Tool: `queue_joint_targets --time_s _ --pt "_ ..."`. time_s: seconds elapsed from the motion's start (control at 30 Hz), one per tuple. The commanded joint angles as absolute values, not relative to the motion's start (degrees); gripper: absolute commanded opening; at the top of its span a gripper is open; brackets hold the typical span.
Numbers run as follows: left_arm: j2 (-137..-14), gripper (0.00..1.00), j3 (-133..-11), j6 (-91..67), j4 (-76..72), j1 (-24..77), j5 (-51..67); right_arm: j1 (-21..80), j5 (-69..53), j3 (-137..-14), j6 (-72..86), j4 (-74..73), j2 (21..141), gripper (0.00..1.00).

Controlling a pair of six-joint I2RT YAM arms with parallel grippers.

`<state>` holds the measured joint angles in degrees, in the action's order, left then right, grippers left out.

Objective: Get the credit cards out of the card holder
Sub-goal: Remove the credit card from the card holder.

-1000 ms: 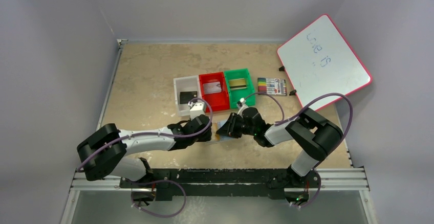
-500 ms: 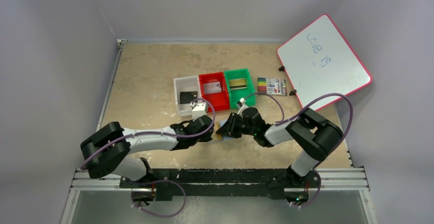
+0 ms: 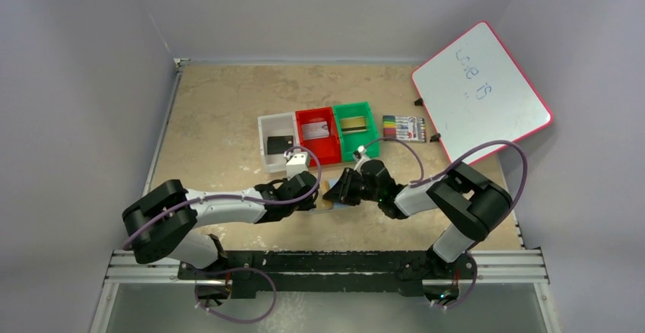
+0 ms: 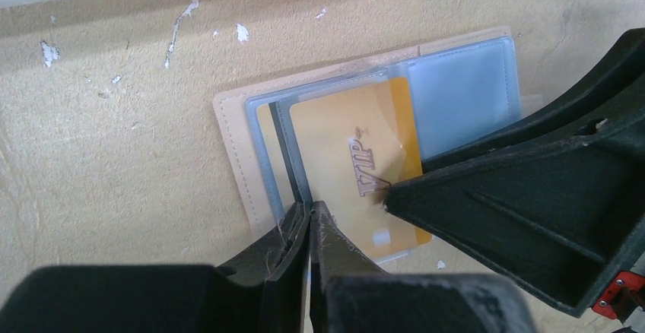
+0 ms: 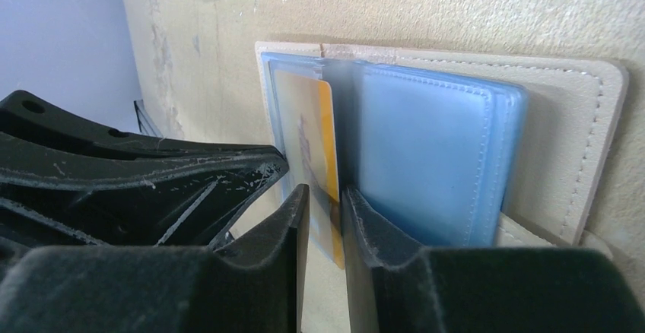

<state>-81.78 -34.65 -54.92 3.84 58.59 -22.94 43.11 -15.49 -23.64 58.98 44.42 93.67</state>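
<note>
Moved: my left arm has edged further in toward the holder (image 4: 237, 147); my right arm has hardly shifted.
Holder: lies open and flat on the tabletop (image 3: 228, 105), between my two grippers, just in front of the red bin (image 3: 316, 111).
Left pocket: a yellow card (image 4: 350, 143) marked VIP sits in the clear sleeve, its long edge by the fold sticking out.
Right pocket (image 4: 464, 90): plain light blue under its clear cover.
Left gripper (image 4: 309, 213): fingers pressed together, the tips meeting at the card's near corner; I cannot tell whether the card or the sleeve is caught between them.
Right gripper (image 5: 325, 195): fingers almost together with a thin slit left, tips down on the holder at the fold; the card's long edge shows in the slit, but I cannot tell whether it is clamped.
White bin (image 3: 262, 143): one dark card (image 3: 280, 144) inside.
Red bin: one pale grey card (image 3: 316, 130) inside.
Green bin (image 3: 354, 106): one gold-and-dark card (image 3: 351, 124) inside.
Beside the bins: a marker pack (image 3: 404, 128) just right of the green bin, then a whiteboard (image 3: 481, 90) propped at the right edge.
</note>
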Motion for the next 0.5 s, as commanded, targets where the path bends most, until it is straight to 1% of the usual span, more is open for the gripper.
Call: queue_joint_targets --time_s 0.0,0.03,0.1,0.23,0.37,0.43,0.47 --pt "-83.1 0.03 -34.4 -54.4 3.7 58.9 -22.6 43.4 -14.8 -22.5 59.4 45.9 91.1 0.25" --pt "-83.3 0.02 -34.5 -54.3 4.0 58.8 -22.7 43.3 -14.6 -22.2 59.5 46.1 90.8 0.23" --pt "-83.5 0.01 -34.5 -54.3 4.4 58.8 -23.0 43.3 -14.0 -21.9 59.6 46.2 90.2 0.14" --pt "-83.6 0.00 -34.4 -54.5 5.3 58.9 -23.7 43.2 -13.2 -21.9 59.3 44.9 89.4 0.06" --pt "-84.0 0.00 -34.6 -54.8 6.6 59.0 -24.9 43.0 -12.5 -21.2 59.6 44.4 88.7 0.07" --pt "-84.3 0.00 -34.8 -54.8 7.2 59.0 -25.2 42.7 -12.6 -20.8 59.5 44.5 88.3 0.11" --pt "-84.4 0.00 -34.8 -54.8 7.2 59.0 -25.2 42.7 -12.8 -20.8 59.4 44.5 88.2 0.16"
